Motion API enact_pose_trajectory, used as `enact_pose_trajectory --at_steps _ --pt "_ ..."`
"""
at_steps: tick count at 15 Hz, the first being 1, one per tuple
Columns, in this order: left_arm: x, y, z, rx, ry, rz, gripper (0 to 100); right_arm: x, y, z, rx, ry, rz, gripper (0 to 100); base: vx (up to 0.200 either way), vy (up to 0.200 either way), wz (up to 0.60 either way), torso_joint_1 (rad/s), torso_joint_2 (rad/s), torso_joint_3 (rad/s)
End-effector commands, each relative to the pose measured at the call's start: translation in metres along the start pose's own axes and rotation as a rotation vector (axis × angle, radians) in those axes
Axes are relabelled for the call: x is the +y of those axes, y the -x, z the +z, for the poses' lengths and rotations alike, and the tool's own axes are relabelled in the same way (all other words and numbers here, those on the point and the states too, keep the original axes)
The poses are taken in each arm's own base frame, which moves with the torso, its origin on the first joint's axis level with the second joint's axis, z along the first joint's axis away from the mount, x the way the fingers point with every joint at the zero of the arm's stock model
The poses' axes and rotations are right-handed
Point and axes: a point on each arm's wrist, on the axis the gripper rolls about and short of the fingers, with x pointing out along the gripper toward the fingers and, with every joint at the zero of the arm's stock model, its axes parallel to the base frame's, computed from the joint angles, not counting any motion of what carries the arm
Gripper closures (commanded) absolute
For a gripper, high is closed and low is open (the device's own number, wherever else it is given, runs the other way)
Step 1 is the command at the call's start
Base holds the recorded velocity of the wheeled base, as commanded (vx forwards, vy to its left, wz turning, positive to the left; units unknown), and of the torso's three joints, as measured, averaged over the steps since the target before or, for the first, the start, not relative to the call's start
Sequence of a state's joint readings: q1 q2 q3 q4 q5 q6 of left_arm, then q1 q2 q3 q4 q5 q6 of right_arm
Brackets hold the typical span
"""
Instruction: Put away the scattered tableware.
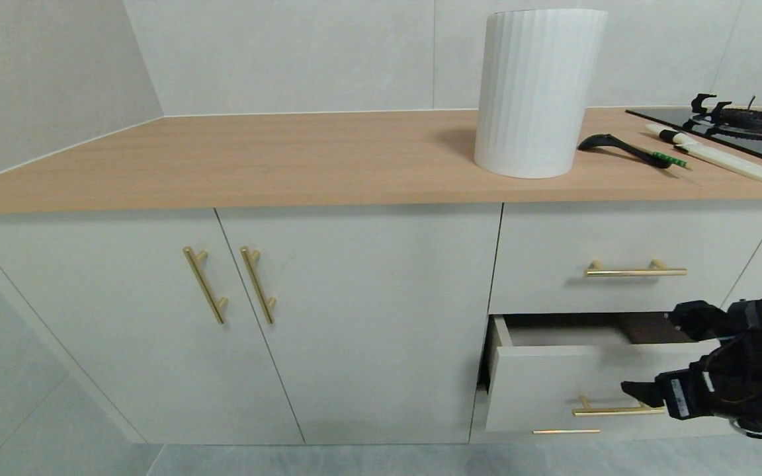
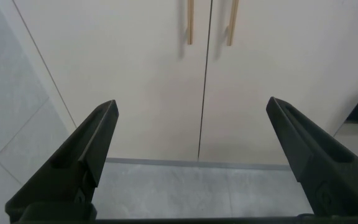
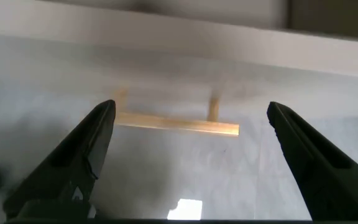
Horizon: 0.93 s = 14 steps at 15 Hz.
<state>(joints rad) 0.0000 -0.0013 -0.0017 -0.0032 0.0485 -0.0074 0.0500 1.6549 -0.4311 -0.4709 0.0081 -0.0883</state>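
On the wooden counter [image 1: 288,158] at the right lie a black ladle [image 1: 619,147], a small green-handled utensil [image 1: 672,160] and a white knife [image 1: 725,158], beside a tall white ribbed container [image 1: 533,92]. Below them the middle drawer [image 1: 540,390] stands partly pulled out. My right gripper [image 1: 662,350] [image 3: 190,111] is open right in front of that drawer, facing its gold handle [image 1: 619,410] [image 3: 176,124] without touching it. My left gripper [image 2: 191,104] is open and holds nothing, low in front of the double cabinet doors [image 2: 204,74].
A black gas hob [image 1: 745,125] sits at the counter's far right. The top drawer, with a gold handle [image 1: 635,271], is closed. The two cabinet doors with gold handles [image 1: 229,284] are closed. Grey tiled floor [image 1: 57,430] lies below.
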Motion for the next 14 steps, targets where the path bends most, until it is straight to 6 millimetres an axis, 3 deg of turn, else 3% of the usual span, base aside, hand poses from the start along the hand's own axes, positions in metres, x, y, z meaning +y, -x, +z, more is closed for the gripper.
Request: enact_pose_trajectory --at_steps 1,7,8,14 --pt "0.000 0.000 0.000 0.000 0.000 0.001 0 0.002 0.106 0.044 -0.244 0.007 0.053 0 0.000 0.000 0.00 0.000 0.00 0.000" --pt "0.000 0.000 0.000 0.002 0.000 0.001 0 0.001 0.070 0.060 -0.160 -0.010 0.053 0 0.000 0.000 0.00 0.000 0.00 0.000" --pt "0.000 0.000 0.000 0.002 0.000 0.001 0 0.001 0.052 0.062 -0.131 -0.010 0.056 0 0.000 0.000 0.00 0.000 0.00 0.000" --pt "0.000 0.000 0.000 0.002 0.000 0.001 0 0.003 -0.001 0.054 -0.059 -0.019 0.041 0 0.000 0.000 0.00 0.000 0.00 0.000"
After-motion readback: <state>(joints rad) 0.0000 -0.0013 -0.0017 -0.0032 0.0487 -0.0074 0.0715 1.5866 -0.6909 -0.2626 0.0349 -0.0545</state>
